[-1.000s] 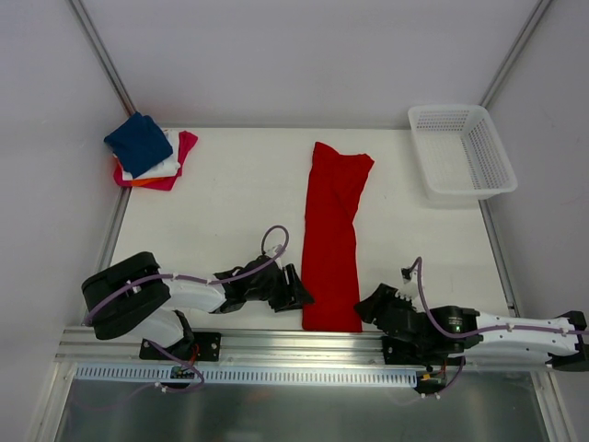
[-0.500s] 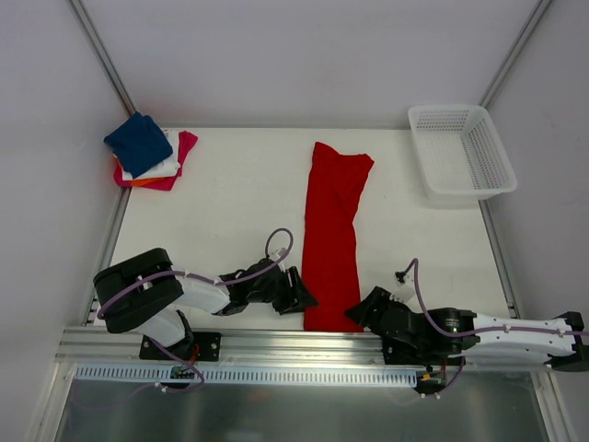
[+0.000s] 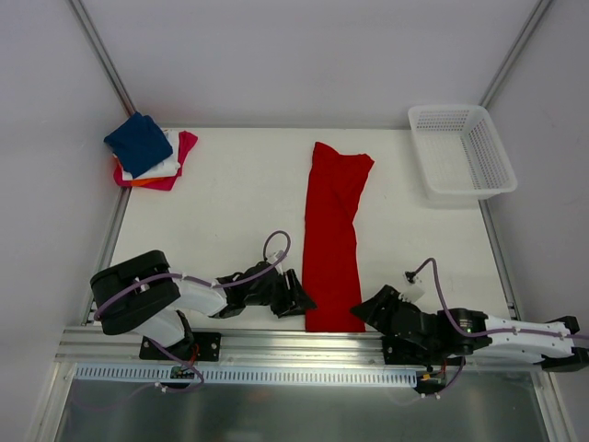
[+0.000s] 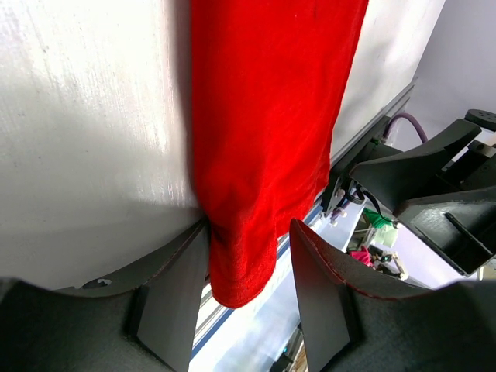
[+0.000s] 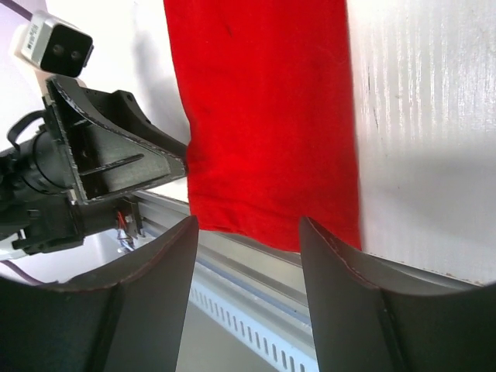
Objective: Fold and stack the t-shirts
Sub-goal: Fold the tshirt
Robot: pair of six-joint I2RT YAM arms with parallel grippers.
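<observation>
The red t-shirt (image 3: 331,235) lies flat, folded lengthwise into 1 long narrow strip. It runs from the near edge of the table up the middle, and its far end is wider and slightly skewed. A stack of folded tees (image 3: 140,144) sits in the far left corner, navy on top of white, orange and magenta.

The table (image 3: 230,207) is plain white with pale grey walls (image 3: 304,55) around it. A white mesh basket (image 3: 460,152) stands at the far right corner, and an aluminium rail (image 3: 276,345) runs along the near edge.

The left gripper (image 4: 248,271) is low at the shirt's near left corner, jaws partly apart with the hem between them. One finger (image 4: 174,294) seems to touch the cloth edge, though this is unclear. The right gripper (image 5: 248,263) straddles the near right corner, its 2 fingers (image 5: 151,287) set wider than the left's and nothing pinched.
</observation>
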